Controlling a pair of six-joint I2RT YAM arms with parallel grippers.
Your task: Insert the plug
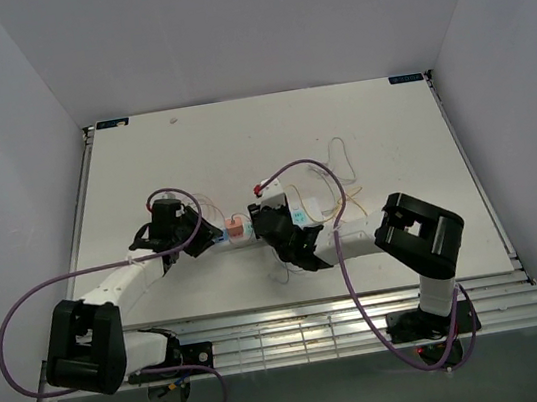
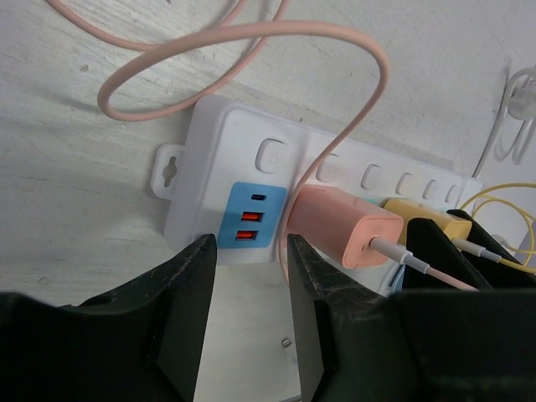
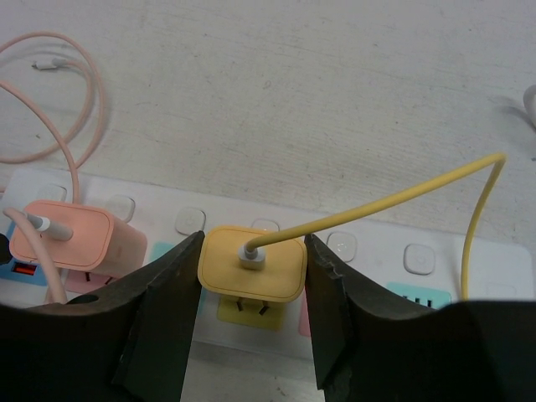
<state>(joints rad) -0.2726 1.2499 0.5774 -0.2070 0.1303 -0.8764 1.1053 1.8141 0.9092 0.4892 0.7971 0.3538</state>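
The power strip [image 3: 377,243] lies on the counter [image 3: 335,84]. My left hand [image 2: 249,251] stands narrowly open over its USB end. My right hand [image 3: 254,251] clamps the yellow plug [image 3: 226,272] just above its middle, prongs [image 3: 251,308] pointing down, not fully in.

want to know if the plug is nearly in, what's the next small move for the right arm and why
Probably press the right pincer straight down: it grips the yellow charger above the power strip, but its prongs are hidden under it, so it may not be fully in.
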